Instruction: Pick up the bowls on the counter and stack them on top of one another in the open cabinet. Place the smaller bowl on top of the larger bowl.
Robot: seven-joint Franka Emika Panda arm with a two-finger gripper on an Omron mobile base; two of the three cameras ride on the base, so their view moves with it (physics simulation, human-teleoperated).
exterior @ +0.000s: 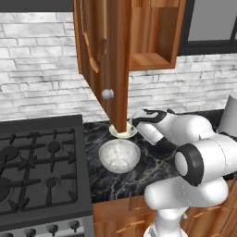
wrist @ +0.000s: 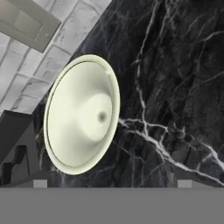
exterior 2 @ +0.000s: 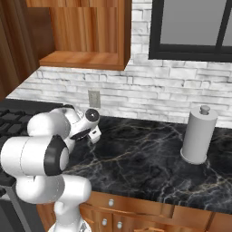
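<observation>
Right now the gripper (wrist: 111, 183) hangs wide open and empty over the small cream bowl (wrist: 82, 114), which sits left of centre in the hand view on the black counter (wrist: 175, 87). Better to shift toward its rim, straddle the wall, then close gently.

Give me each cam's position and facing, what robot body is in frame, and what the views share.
Left base view: behind the arm on its left, looking forward and down at the stove, larger bowl and open cabinet; arm rises lower right.
Right base view: behind on its right, facing the counter and paper towel roll; arm lower left.
Hand view: on the hand, looking at the smaller bowl; open finger tips at bottom.
Shared: cabinet and counter in both base views; smaller bowl in left base and hand views.
</observation>
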